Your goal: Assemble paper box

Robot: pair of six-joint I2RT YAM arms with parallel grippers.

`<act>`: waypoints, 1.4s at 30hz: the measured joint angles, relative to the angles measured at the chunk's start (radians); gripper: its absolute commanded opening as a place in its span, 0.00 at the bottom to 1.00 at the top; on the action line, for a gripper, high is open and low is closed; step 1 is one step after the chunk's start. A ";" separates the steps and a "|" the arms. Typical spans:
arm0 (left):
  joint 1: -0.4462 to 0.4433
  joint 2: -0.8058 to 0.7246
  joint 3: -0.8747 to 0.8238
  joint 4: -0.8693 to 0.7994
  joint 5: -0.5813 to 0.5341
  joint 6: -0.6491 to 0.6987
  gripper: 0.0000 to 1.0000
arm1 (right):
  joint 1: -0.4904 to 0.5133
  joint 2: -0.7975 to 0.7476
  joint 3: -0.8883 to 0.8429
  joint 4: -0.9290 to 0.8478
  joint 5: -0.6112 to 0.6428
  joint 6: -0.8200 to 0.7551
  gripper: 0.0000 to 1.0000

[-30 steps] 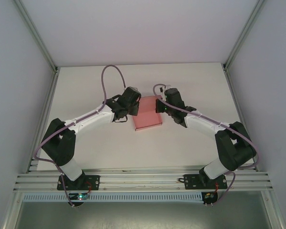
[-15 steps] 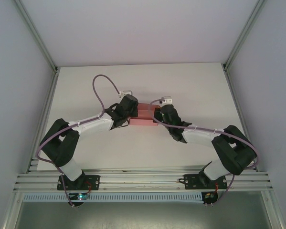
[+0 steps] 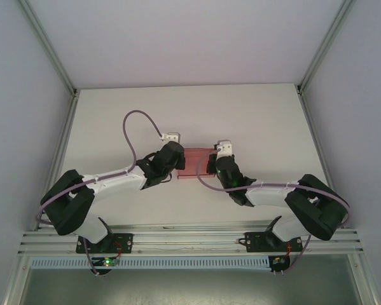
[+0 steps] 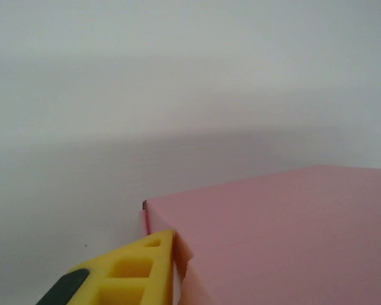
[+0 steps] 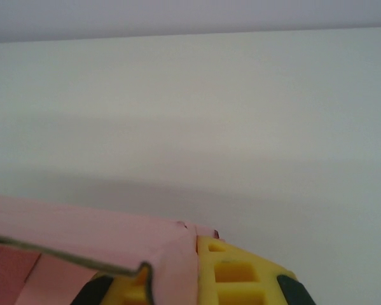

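Moved since a second ago: both arms have drawn back toward the near edge of the tabletop with their elbows folded lower, and the paper box has come with them. It showed a broad slanted face then and shows a narrower strip now.
Left hand: the left hand sits at the box's left end. Its wrist view shows one yellow finger touching the box's corner beside a small end flap. The other finger is out of sight, so I cannot tell whether this hand is grasping or released.
Paper box: pink card, already shaped as a flat rectangular box. It lies crosswise between the two hands, about midway between the tabletop's left and right edges and roughly halfway from far edge to near edge. Whether it rests on the tabletop or hangs just above it cannot be told.
Right hand: the right hand is at the box's right end, clenched on the card. Its wrist view shows a pink wall pinched between its two yellow fingers.
Done: the walls are folded up, though the box is still open, and the visible corner is square.
Left: probably the ends. The end flap stands slightly proud, and in the right wrist view a thin card edge lies over darker inner card, so that seam looks untucked. By my judgement this is the late, closing stage.
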 measured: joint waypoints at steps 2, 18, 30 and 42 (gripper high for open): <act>-0.011 -0.016 -0.019 0.005 0.015 0.000 0.29 | 0.014 0.008 -0.026 0.047 0.016 -0.005 0.00; -0.030 -0.022 -0.075 0.064 0.060 -0.026 0.29 | 0.055 0.090 -0.085 0.239 0.090 -0.053 0.00; -0.065 -0.092 -0.198 0.081 0.126 -0.078 0.53 | 0.145 0.128 -0.151 0.371 0.174 -0.085 0.00; -0.101 -0.377 -0.203 -0.129 0.059 -0.124 1.00 | 0.199 0.167 -0.152 0.412 0.261 -0.109 0.00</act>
